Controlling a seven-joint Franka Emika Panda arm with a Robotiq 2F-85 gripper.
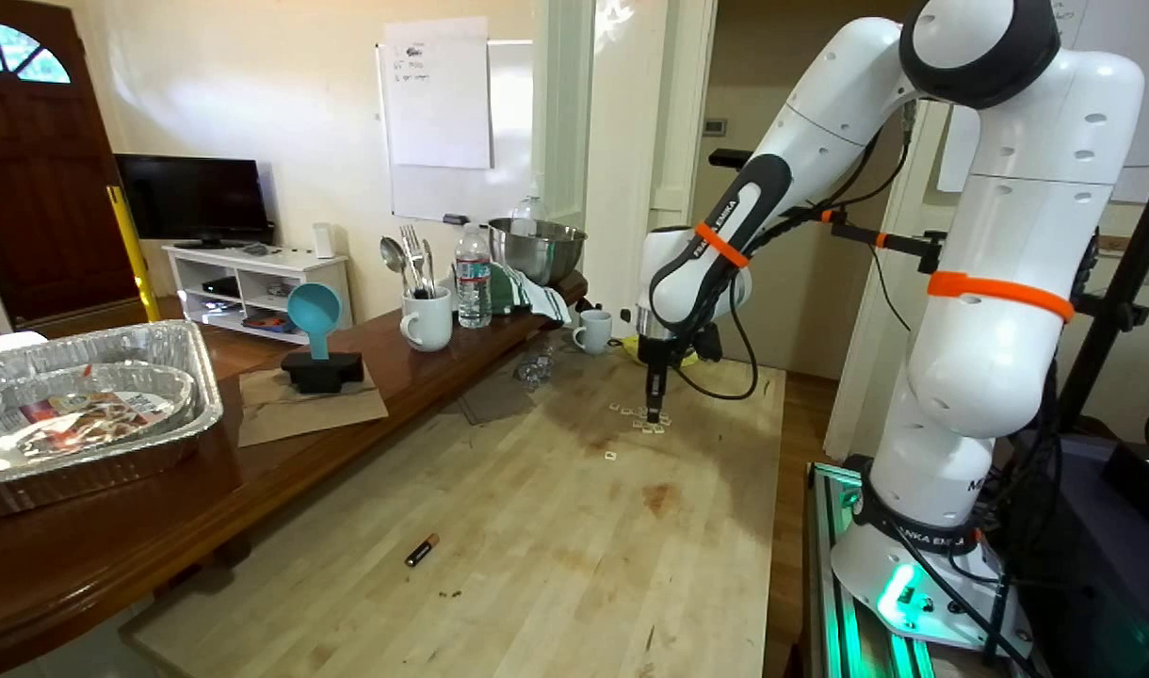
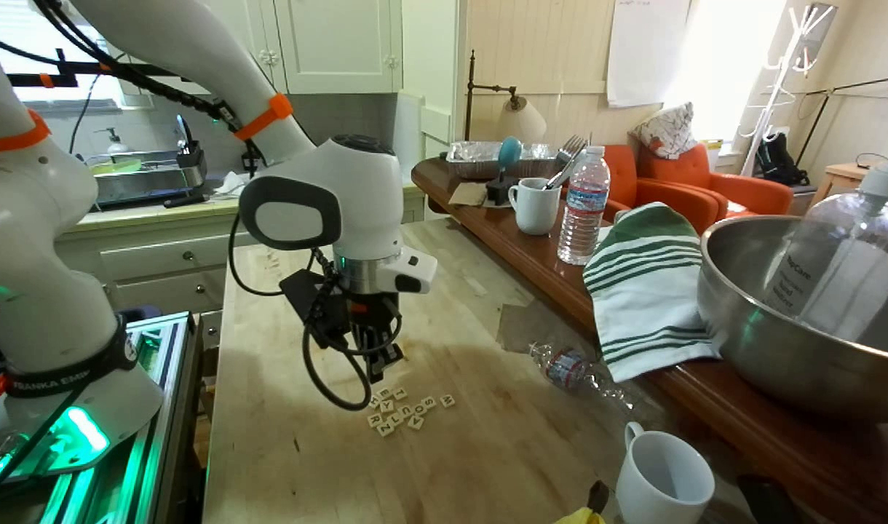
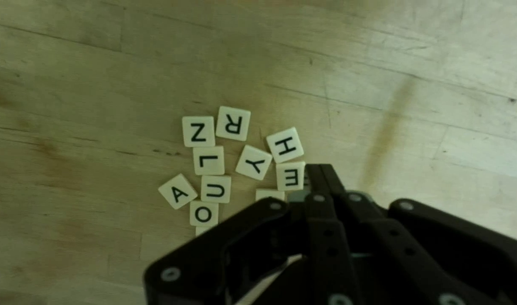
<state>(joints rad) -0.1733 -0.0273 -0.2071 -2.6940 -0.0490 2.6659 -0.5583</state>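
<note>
My gripper [image 3: 320, 167] is shut, its black fingertips pressed together with nothing visible between them. It points down at the light wooden table among small cream letter tiles. The E tile [image 3: 290, 176] lies right beside the fingertips; whether they touch is unclear. The H tile [image 3: 284, 145] and Y tile [image 3: 254, 162] are close by. The R tile [image 3: 233, 123], L tile [image 3: 209, 161], U tile [image 3: 216, 189], O tile [image 3: 204, 213] and A tile [image 3: 178, 191] lie further left. Some tiles are partly hidden by the gripper. The gripper [image 1: 654, 416] shows in both exterior views, also here [image 2: 375, 375].
A lone tile [image 1: 610, 456] and a battery [image 1: 422, 550] lie on the table [image 1: 556, 574]. A crushed bottle [image 2: 566, 367], white mug [image 2: 664, 477] and banana [image 2: 584, 517] are near the raised dark ledge [image 1: 377, 395]. A metal bowl [image 2: 793, 364] and water bottle [image 2: 584, 207] stand on the ledge.
</note>
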